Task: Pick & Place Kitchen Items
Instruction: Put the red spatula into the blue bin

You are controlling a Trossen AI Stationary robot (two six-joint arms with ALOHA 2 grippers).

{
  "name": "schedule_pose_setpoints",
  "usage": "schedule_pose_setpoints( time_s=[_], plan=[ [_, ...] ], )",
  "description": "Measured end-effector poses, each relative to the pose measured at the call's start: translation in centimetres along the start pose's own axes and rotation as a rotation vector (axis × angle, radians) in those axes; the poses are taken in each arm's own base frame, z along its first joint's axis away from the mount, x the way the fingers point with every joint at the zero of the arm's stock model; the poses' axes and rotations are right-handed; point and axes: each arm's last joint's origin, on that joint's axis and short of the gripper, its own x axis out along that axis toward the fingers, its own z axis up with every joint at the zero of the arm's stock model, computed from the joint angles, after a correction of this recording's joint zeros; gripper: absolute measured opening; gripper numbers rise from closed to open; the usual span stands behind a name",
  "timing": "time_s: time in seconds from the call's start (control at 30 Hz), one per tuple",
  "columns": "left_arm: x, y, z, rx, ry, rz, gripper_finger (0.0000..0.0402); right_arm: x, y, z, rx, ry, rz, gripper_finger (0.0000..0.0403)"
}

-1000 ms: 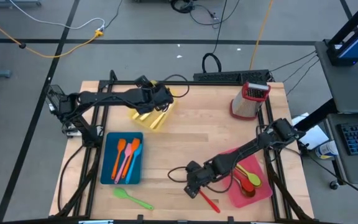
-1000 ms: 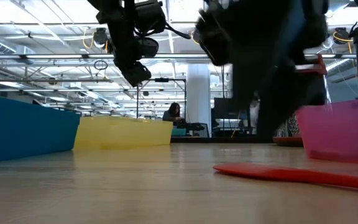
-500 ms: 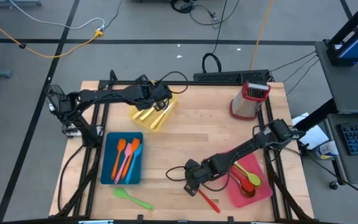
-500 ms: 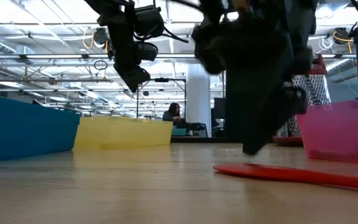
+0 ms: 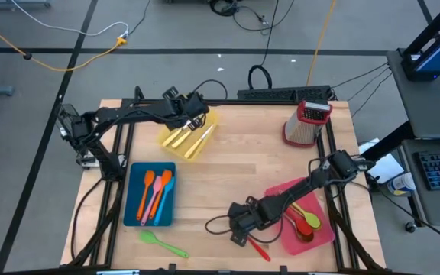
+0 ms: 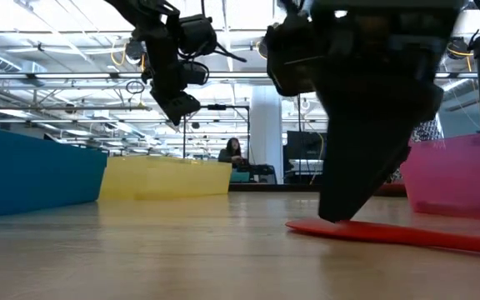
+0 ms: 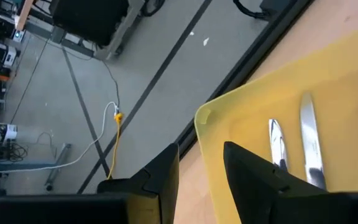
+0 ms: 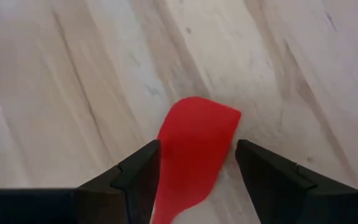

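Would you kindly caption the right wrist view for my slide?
Open right claw straddling the red spatula on the wooden table.

One camera looks straight down on the whole table (image 5: 235,172), another sits at its surface facing the room, and each wrist camera peers closely past its own fingers; all but the left wrist's share the red spatula (image 5: 257,247).

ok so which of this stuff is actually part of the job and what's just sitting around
Job:
red spatula, between the open right gripper fingers
green spatula
utensils in blue tray
knives in yellow tray
spoons in red tray

Sitting around:
box grater
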Motion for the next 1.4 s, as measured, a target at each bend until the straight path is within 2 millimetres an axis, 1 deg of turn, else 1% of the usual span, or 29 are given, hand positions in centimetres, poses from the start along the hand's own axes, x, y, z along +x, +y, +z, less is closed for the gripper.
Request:
schedule_pose_setpoints(
  time_s=[0.17,0.33,0.4,0.5,0.6,0.7,0.83,0.97,1.07,1.13,1.23,1.4],
  plan=[
    [0.5,0.5,0.4,-0.046,-0.016,-0.023,0.0131,0.1,-0.1,0.1,-0.188,-0.058,-0.054,0.0210],
    [0.9,0.8,0.4,-0.038,-0.010,-0.048,0.0131,0.1,-0.1,0.6,-0.296,-0.157,-0.121,0.0209],
    [1.1,1.0,0.4,-0.040,-0.007,-0.046,0.0131,0.2,-0.3,0.7,-0.323,-0.162,-0.136,0.0203],
    [1.3,1.3,0.4,-0.047,-0.001,-0.040,0.0131,0.2,-0.3,0.6,-0.336,-0.153,-0.139,0.0179],
    [1.5,1.5,0.3,-0.042,0.004,-0.036,0.0131,0.3,-0.3,0.7,-0.273,-0.108,-0.074,0.0155],
    [1.6,1.6,0.3,-0.038,0.007,-0.034,0.0131,-0.1,-0.2,1.0,-0.190,-0.081,-0.002,0.0153],
    [1.6,1.6,0.3,-0.037,0.006,-0.035,0.0131,-0.9,0.0,1.1,-0.083,-0.065,0.065,0.0183],
    [1.6,1.6,0.3,-0.034,0.007,-0.037,0.0131,-1.8,0.6,0.9,-0.018,-0.051,0.124,0.0219],
    [1.6,1.6,0.3,-0.034,0.007,-0.037,0.0131,-2.0,1.3,0.6,0.045,-0.034,0.179,0.0233],
    [1.6,1.6,0.3,-0.034,0.008,-0.036,0.0131,-2.0,2.0,0.2,0.076,-0.044,0.205,0.0232],
    [1.6,1.6,0.3,-0.034,0.008,-0.037,0.0131,-1.0,2.8,-0.7,0.085,-0.043,0.218,0.0218],
    [1.6,1.6,0.3,-0.031,0.006,-0.037,0.0131,-0.6,2.8,-1.5,0.036,-0.013,0.169,0.0194]
  ],
)
